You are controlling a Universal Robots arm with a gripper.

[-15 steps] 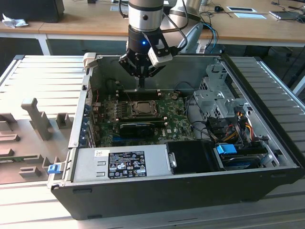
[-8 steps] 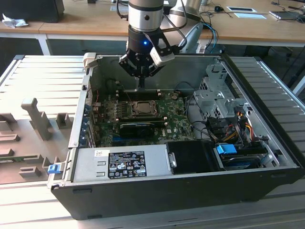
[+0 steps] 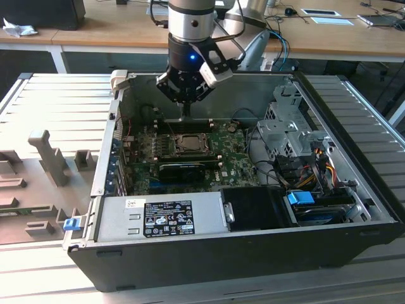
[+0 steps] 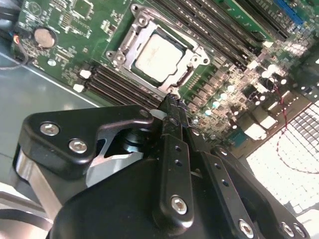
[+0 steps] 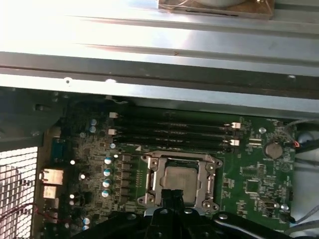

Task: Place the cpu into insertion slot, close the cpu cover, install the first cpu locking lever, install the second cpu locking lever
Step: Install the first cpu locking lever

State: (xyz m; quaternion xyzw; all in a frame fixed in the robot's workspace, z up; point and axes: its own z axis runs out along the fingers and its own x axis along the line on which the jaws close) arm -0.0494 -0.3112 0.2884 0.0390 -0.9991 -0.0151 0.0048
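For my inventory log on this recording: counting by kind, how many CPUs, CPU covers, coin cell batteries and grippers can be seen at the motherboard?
cpu: 1
cpu cover: 1
coin cell battery: 1
gripper: 1
Total: 4

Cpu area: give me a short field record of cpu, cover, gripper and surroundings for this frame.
cpu: lies flat on the board, silvery top up
cover: down around the cpu, chip showing through its window
gripper: shut, nothing held, tips hovering by one edge of the cover
contact: the tips do not touch the cover
case: open on top, board lying flat inside
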